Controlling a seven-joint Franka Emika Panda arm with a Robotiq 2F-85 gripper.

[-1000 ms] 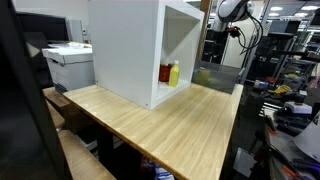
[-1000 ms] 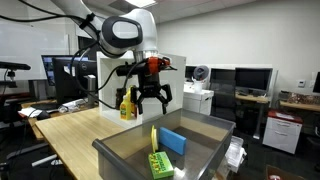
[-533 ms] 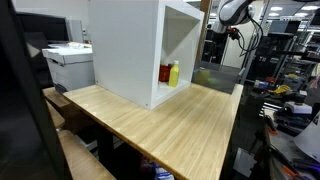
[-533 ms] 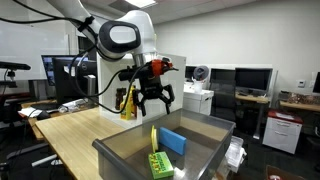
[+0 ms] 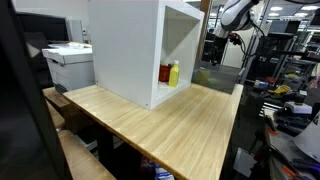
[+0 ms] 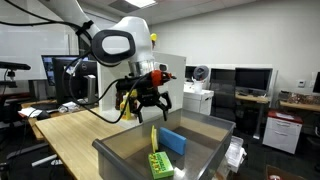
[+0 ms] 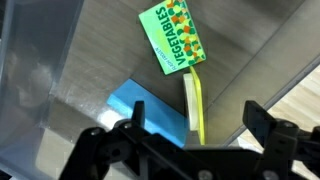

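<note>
We can read one word here: "VEGETABLES", in dark green capitals. It runs along the long side of the green box (image 7: 172, 38), which lies in the grey bin (image 7: 95, 60) in the wrist view. The lettering is slanted in that picture because the box lies at an angle. The small print along the box's edge is too fine for us to read.

In an exterior view the same green box (image 6: 160, 165) shows only blurred marks. The label on the yellow bottle (image 5: 174, 73) in the white cabinet (image 5: 125, 50) is also too small to read.
</note>
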